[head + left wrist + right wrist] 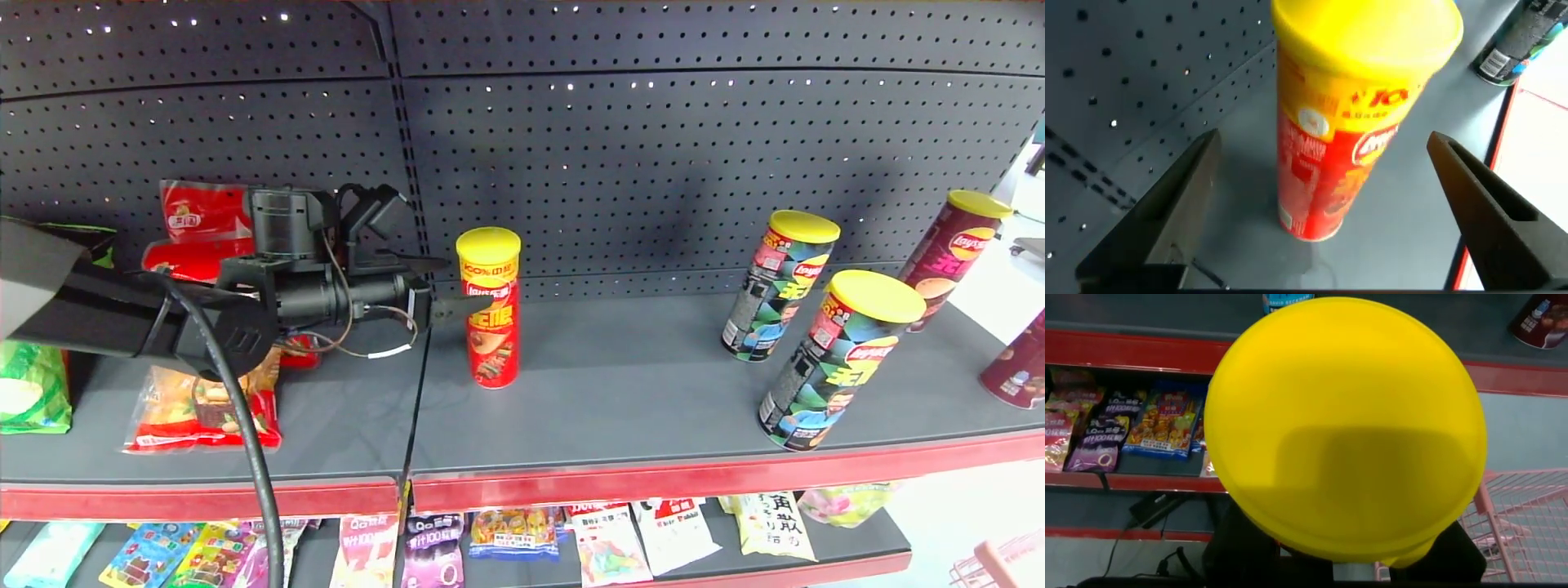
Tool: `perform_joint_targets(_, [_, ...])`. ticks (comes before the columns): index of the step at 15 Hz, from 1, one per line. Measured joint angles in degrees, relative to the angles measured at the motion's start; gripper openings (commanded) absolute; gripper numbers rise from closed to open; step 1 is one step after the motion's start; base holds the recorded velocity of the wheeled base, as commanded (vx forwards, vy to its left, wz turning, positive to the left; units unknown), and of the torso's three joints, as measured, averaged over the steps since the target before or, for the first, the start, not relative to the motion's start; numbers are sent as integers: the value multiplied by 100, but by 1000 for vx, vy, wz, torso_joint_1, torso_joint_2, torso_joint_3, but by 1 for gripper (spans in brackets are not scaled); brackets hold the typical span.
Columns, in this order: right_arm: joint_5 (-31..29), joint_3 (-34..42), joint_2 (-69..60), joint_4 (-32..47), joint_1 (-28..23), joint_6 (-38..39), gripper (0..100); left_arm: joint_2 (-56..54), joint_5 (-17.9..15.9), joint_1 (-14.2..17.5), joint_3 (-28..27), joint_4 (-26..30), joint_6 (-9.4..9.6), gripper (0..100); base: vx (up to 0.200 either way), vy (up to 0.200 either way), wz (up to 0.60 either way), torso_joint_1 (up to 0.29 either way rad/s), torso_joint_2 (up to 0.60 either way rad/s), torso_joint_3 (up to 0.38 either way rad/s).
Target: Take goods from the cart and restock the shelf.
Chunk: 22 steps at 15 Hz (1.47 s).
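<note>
A red chip can with a yellow lid [491, 306] stands upright on the grey shelf [620, 400], near its middle. My left gripper [457, 286] is level with it from the left and is open. In the left wrist view the red can [1347, 155] stands between the two fingers [1180, 208] with a gap on each side. My right gripper [1339, 555] is shut on another can, whose yellow lid [1346, 425] faces its camera. This can is held out in front of the shelves.
Two black patterned cans [780, 286] [841, 359] and maroon cans [951, 245] stand on the shelf's right part. Red snack bags [204, 400] and a green bag [28, 392] lie at the left. Snack packets [604, 539] fill the lower shelf. A pink cart [1527, 531] is at the right.
</note>
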Motion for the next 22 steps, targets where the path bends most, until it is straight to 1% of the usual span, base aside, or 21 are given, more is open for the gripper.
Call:
perform_joint_targets(3, [-1,0,2,-2,0,0,0,168,-13,-22,-218,-13,17,100,0,0,0,0,0,0])
perform_joint_targets(8, [-22,-2,2,0,-1,5,0,469,-89,-94,-397,-471,6,100,0,0,0,0,0,0])
perform_joint_targets(12, [-52,-2,2,-2,-1,9,0,673,-95,-151,-601,-474,-11,100,0,0,0,0,0,0])
perform_joint_targets(22, [-55,-2,2,-2,-1,5,0,697,-65,-172,-599,-490,-33,100,0,0,0,0,0,0])
